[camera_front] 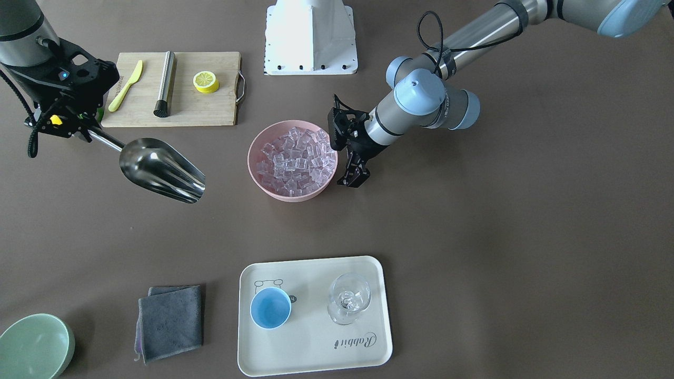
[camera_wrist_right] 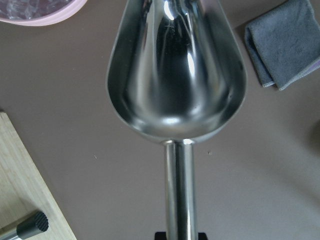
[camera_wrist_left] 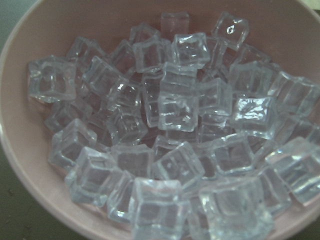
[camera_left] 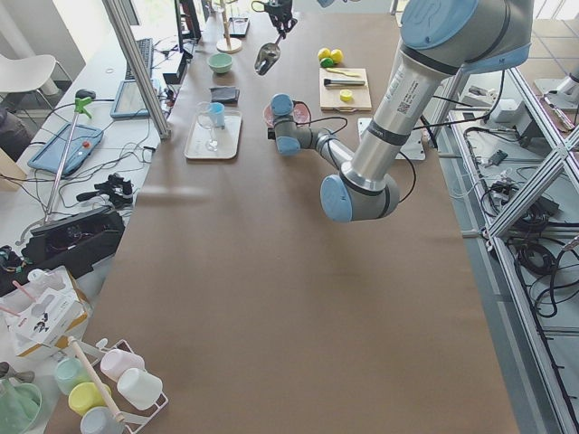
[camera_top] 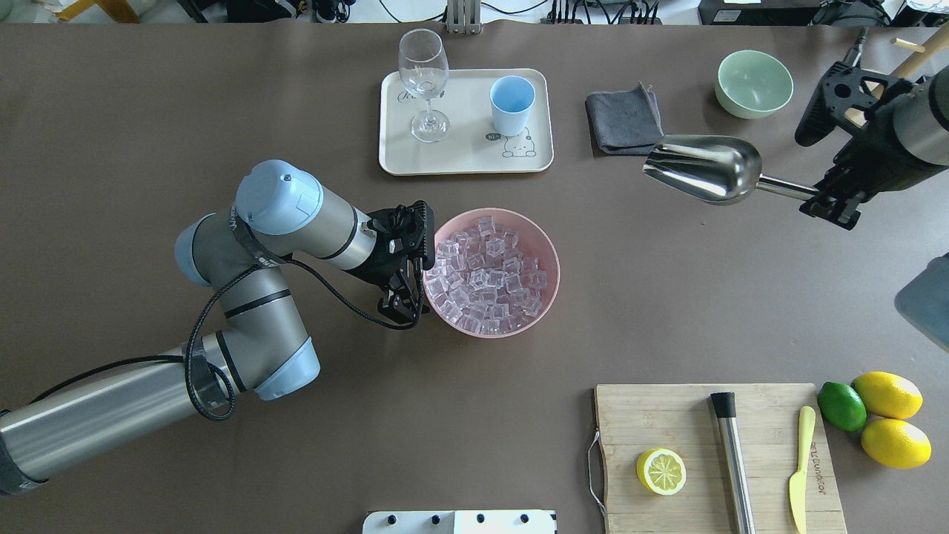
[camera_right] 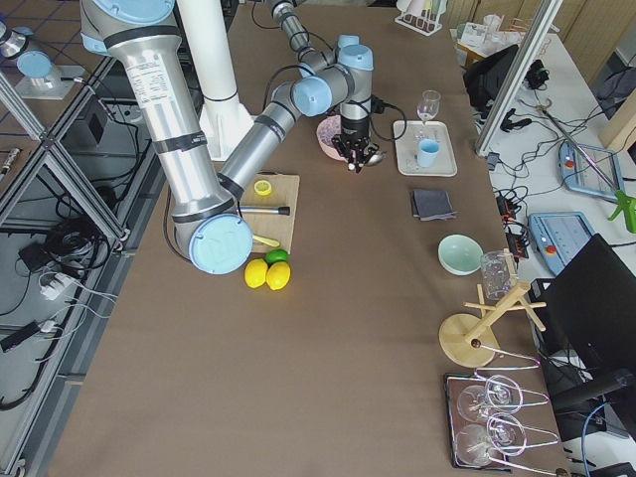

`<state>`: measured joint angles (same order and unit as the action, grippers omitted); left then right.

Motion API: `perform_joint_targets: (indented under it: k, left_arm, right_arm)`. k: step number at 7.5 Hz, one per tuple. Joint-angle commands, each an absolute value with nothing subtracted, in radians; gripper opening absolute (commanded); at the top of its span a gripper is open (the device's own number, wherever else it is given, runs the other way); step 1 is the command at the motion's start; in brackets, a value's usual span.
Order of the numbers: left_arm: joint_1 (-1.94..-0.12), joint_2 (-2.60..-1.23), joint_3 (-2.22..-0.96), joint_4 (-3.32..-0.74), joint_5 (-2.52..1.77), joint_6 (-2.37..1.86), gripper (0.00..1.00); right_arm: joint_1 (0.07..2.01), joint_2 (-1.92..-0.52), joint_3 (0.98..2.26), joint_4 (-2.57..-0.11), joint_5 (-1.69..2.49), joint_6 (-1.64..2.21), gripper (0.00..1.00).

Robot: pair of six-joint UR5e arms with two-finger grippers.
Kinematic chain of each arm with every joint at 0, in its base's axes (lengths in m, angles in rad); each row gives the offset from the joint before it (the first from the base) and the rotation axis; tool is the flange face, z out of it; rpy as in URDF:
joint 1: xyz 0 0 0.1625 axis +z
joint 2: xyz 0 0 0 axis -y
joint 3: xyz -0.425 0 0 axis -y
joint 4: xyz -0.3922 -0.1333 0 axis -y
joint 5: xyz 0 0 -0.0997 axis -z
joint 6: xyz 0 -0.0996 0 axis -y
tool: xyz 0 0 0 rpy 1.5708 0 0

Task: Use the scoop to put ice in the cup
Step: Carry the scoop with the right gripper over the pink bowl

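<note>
I have the brown bench [camera_front: 474,237] in front of me, with both arms reaching out over it. The wooden cutting board [camera_front: 200,110] lies on the robot's side, towards its right. The cream tray [camera_front: 316,347] sits at the far edge, opposite the robot.

Between the two, about mid-bench, stands the pink bowl [camera_front: 295,196]. My left gripper [camera_front: 352,179] points down just beside the bowl's rim, on the robot's left side of it. Its jaws are wide open, but from these views I cannot tell whether they touch the rim. The left wrist camera looks straight into the bowl.

My right gripper [camera_front: 84,130] is clamped on the short handle of the scoop [camera_front: 160,169]. It holds the scoop off the bench, well apart from the pink bowl and on its right side. The trough faces up and shows only shiny steel in the right wrist view. Its open mouth points roughly towards the bowl and tray.

The cup [camera_front: 270,308] stands upright on the tray, near the wine glass [camera_front: 347,300] but not touching it. It is on the end of the tray nearer the scoop, and far from both grippers.

The ice [camera_front: 294,158] is heaped in the pink bowl as clear cubes, right next to the left gripper.
</note>
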<state>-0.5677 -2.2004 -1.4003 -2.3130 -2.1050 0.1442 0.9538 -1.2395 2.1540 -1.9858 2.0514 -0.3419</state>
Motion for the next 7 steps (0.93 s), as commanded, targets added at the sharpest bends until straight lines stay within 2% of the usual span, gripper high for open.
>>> perform_joint_targets:
  k: [1, 3, 7]
  left_arm:
    - [-0.566, -2.189, -1.399, -2.339, -2.106, 0.146, 0.97]
    - [-0.554, -2.194, -1.399, -2.341, -2.100, 0.144, 0.97]
    - [-0.548, -2.197, -1.390, -2.341, -2.092, 0.100, 0.97]
  right_arm:
    - [0.812, -1.119, 2.181, -2.162, 1.934, -0.354, 0.00]
    - [0.731, -0.924, 2.134, -2.443, 1.815, -0.418, 0.00]
    - [0.621, -0.763, 2.033, -2.646, 1.681, -0.422, 0.00]
